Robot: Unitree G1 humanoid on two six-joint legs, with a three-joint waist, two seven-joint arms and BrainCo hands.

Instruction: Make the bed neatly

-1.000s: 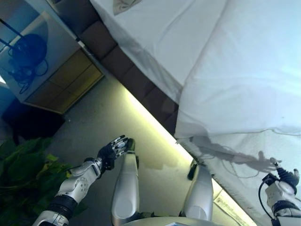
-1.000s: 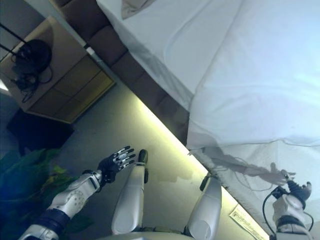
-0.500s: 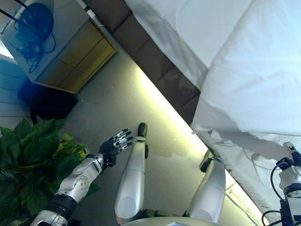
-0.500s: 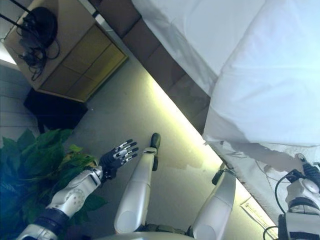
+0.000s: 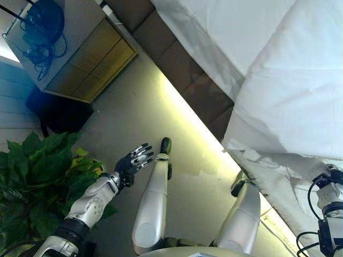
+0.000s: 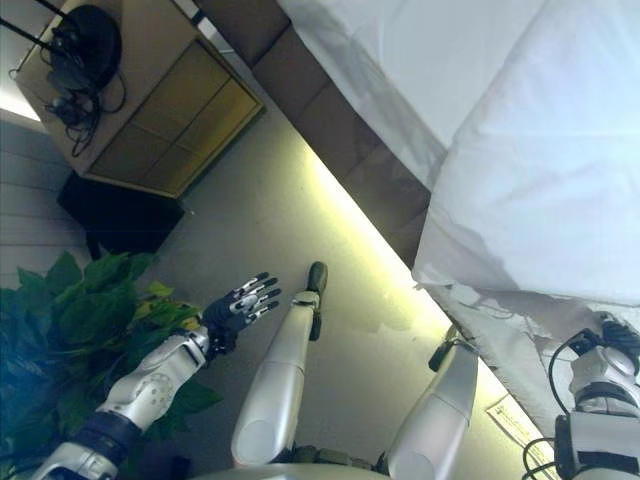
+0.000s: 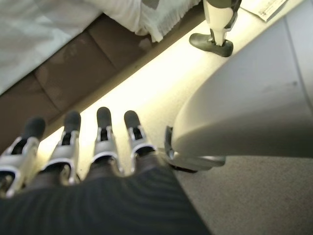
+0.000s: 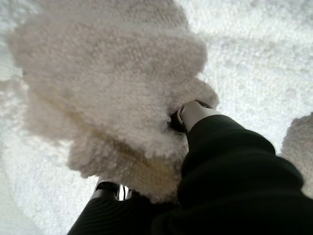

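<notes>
A grey floor (image 5: 134,112) runs beside the low brown bed (image 5: 185,72), with a nightstand (image 5: 80,59) and a plant (image 5: 32,176) near. The left robot hand (image 5: 134,159) hangs over the floor with fingers spread, idle, probably for balance. The right robot hand (image 8: 195,115) pinches a fold of the fluffy white blanket (image 8: 107,88) at the bed's edge, likely to pull it; the white duvet (image 5: 300,91) lies rumpled on top.

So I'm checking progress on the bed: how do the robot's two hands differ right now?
The left hand hangs over the floor, fingers straight and spread, touching nothing; the right hand is at the bed's edge, buried in the fuzzy white blanket. The left hand's fingers show plainly; the right hand's are hidden in the blanket.
</notes>
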